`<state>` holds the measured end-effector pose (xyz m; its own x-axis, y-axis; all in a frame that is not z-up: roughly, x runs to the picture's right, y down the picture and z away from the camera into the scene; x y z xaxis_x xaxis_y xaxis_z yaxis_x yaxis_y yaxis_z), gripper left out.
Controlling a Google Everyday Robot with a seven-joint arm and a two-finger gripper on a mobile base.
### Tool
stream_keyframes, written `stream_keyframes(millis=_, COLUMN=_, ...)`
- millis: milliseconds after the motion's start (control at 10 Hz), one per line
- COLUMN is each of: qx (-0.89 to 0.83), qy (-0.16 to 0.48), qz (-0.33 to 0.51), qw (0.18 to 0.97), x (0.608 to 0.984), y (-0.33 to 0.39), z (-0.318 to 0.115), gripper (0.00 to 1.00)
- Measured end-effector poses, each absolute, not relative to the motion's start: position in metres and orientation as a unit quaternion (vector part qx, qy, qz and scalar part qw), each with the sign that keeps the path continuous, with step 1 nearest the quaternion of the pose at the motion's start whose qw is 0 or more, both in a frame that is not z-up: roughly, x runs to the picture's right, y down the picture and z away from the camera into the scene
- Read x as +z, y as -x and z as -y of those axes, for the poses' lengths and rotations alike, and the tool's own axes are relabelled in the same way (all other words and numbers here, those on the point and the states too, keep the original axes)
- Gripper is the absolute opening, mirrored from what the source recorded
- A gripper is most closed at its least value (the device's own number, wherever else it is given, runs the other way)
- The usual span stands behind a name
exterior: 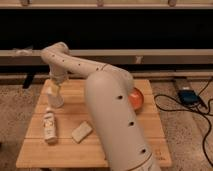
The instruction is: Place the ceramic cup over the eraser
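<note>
Leftmost, we see 1 white labelled bottle (49, 125) standing on the wooden table (60, 150). Just behind it, the ceramic cup (56, 99) stands near the table's left edge. The gripper (54, 88) is held above the cup; we cannot tell whether it is spread or clamped. Rightward lie 1 pale block (81, 131) and 1 orange bowl (137, 99). The eraser is hidden.

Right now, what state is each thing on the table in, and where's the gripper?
cup: standing on end at the left of the table, directly under the gripper.
gripper: held above the cup.
bottle: standing upright, in front of the cup.
pale block: lying flat, right of the bottle.
orange bowl: upright, partly hidden by the arm.
eraser: not in view.
</note>
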<state>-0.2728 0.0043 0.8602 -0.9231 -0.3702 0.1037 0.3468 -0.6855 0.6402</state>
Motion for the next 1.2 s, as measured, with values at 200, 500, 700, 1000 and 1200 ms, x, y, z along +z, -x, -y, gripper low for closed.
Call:
stream_keyframes(millis=200, qx=-0.917, qy=-0.020, qz=0.342, qw=0.204, x=0.864, y=0.280, z=-0.007, gripper=0.80)
stream_keyframes(millis=500, qx=-0.916, qy=-0.022, qz=0.344, qw=0.207, x=0.868, y=0.290, z=-0.011, gripper=0.80)
stream_keyframes(millis=700, qx=-0.915, qy=-0.024, qz=0.346, qw=0.204, x=0.868, y=0.300, z=-0.014, gripper=0.80)
stream_keyframes(millis=1000, qx=-0.915, qy=-0.027, qz=0.349, qw=0.199, x=0.869, y=0.308, z=-0.015, gripper=0.80)
stream_keyframes(millis=1200, qx=-0.916, qy=-0.027, qz=0.350, qw=0.194, x=0.870, y=0.314, z=-0.017, gripper=0.80)
